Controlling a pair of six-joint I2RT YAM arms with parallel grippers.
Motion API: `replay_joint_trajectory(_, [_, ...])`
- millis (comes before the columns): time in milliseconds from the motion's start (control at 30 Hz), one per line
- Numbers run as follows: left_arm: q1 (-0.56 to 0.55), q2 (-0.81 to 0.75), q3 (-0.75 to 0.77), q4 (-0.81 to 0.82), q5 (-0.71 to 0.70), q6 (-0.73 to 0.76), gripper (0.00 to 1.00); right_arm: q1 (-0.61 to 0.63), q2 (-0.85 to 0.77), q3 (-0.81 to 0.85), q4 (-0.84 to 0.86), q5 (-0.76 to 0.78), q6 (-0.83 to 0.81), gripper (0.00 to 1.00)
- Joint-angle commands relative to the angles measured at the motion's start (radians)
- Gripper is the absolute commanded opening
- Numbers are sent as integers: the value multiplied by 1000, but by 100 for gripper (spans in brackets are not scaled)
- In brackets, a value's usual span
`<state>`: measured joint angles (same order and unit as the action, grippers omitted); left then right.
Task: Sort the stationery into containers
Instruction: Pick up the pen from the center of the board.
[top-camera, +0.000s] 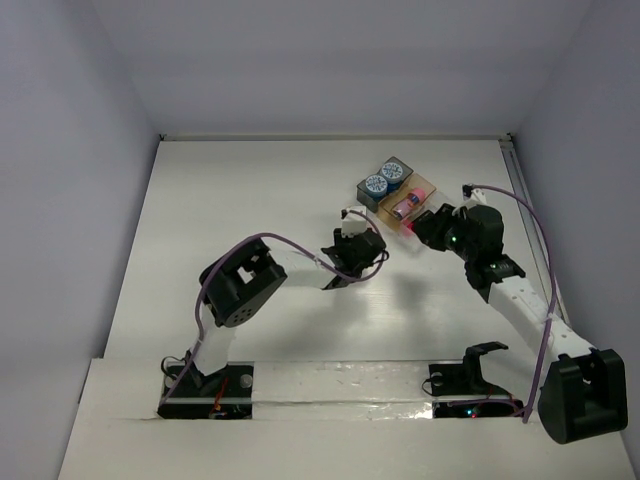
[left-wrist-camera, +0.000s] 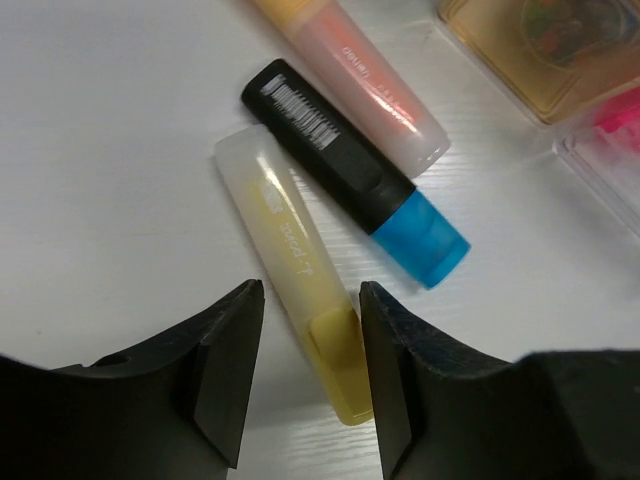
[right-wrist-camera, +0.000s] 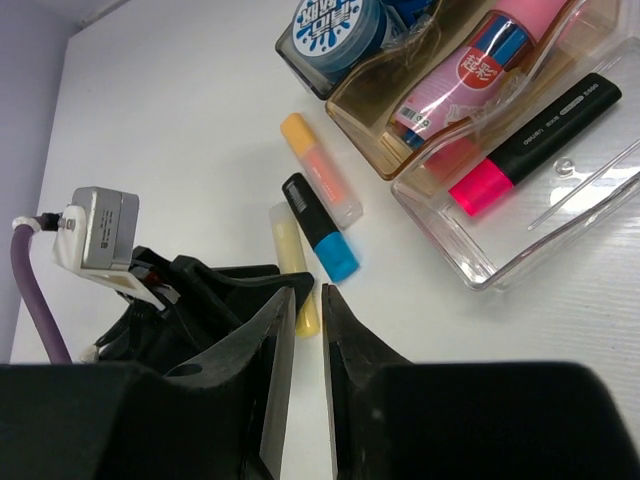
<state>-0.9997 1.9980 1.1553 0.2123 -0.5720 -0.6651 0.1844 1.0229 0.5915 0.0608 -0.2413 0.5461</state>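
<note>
Left tool (left-wrist-camera: 312, 295), left wrist view: released, jaws apart, straddling the deeper-yellow end of the yellow marker (left-wrist-camera: 285, 250). This marker lies flat on the white desk (left-wrist-camera: 110, 150) and runs from 11 to 5 o'clock; its body is pale and translucent. Just beside it at 1 o'clock lies the black-blue marker (left-wrist-camera: 340, 170), with a black barrel and its blue cap toward 4 o'clock. Beyond that lies the orange marker (left-wrist-camera: 365, 80). Corners of the amber tray (left-wrist-camera: 490, 55) and the clear tray (left-wrist-camera: 600, 160) sit at 2 o'clock. Open desk extends toward 9 o'clock.

Right wrist view: the right tool (right-wrist-camera: 308, 300) is released, its jaws parted by a narrow slit with nothing between them. At 12 o'clock the dark grey tray (right-wrist-camera: 300, 62) holds a blue-and-white pot (right-wrist-camera: 335, 25). At 1 o'clock the amber tray holds the pink-topped stick (right-wrist-camera: 470, 75). At 2 o'clock the clear tray holds the pink-black marker (right-wrist-camera: 545, 125). The three loose markers lie apart from the tray walls, on the 9 o'clock side.

Top external view: the tray cluster sits at 1 o'clock on the desk, near the back edge. A second pot (top-camera: 394, 171) shares the dark grey tray. The right tool stands at the cluster's 4 o'clock and the left tool at its 7 o'clock. Open desk runs toward 9 and 11 o'clock.
</note>
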Motion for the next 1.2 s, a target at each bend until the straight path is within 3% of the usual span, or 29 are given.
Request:
replay_joint_trajectory(0, [-4,-70,-64,-50,-23,-8,41,-2,-20,-2,47,-24,-12,24])
replay_joint_trajectory(100, [-4,-93,-91,-39,-32,12,42,-2,-15,-2,45,-27,-14,24])
replay_joint_trajectory(233, [6,-82,-80,-48,-31,32,51,-2,-23,-4,43,-26,-14,24])
replay_joint_trajectory(367, [15,-64,-77,-44,-19,39,51,-2,-26,-4,42,-23,-12,25])
replay_joint_trajectory(533, [35,-51,-69,-31,-12,53,43,-2,-33,-7,40,-18,-14,25])
replay_joint_trajectory(800, [44,-102,-170,-16,-32,33,12,-2,-35,-7,40,-21,-14,25])
replay_joint_trajectory(900, [44,-154,-213,-27,-58,19,5,-2,-37,-5,39,-23,-14,25])
replay_joint_trajectory(1167, [44,-353,-301,-45,-69,24,1,-2,-115,-12,2,91,-25,26])
